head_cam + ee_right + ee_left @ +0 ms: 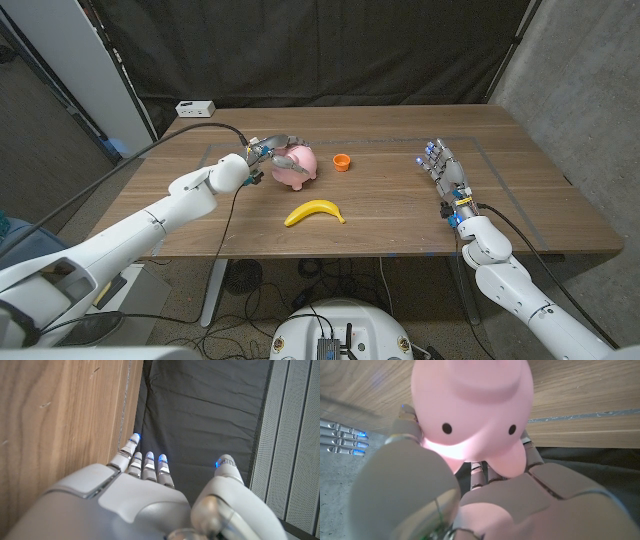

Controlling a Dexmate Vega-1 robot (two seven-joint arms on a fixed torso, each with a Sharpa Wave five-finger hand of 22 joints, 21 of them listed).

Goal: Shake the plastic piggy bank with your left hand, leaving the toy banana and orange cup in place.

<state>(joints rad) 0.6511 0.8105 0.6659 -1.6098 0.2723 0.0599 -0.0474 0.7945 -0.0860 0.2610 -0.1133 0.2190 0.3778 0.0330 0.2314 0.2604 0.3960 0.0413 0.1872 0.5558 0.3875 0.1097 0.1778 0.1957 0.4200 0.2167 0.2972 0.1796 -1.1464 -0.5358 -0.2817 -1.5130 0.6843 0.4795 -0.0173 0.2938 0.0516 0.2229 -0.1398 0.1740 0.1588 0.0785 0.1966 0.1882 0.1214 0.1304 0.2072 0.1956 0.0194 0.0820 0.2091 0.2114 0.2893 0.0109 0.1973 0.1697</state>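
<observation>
Nearest on the table (400, 215) lay one toy banana (315, 212); beyond it, the left hand (268, 156) gripped the one pink piggy bank (297, 166), with one orange cup (342, 161) just beside, apart. Left wrist view alone showed the pig's face, fingers (532, 455) wrapping it. Right hand (445, 174) held nothing, fingers straight and spread.

place: lab | evidence: black curtain backdrop (300, 50), floor cables (300, 300)

head: high, looks down — table (400, 200) | wrists: close, along hands
</observation>
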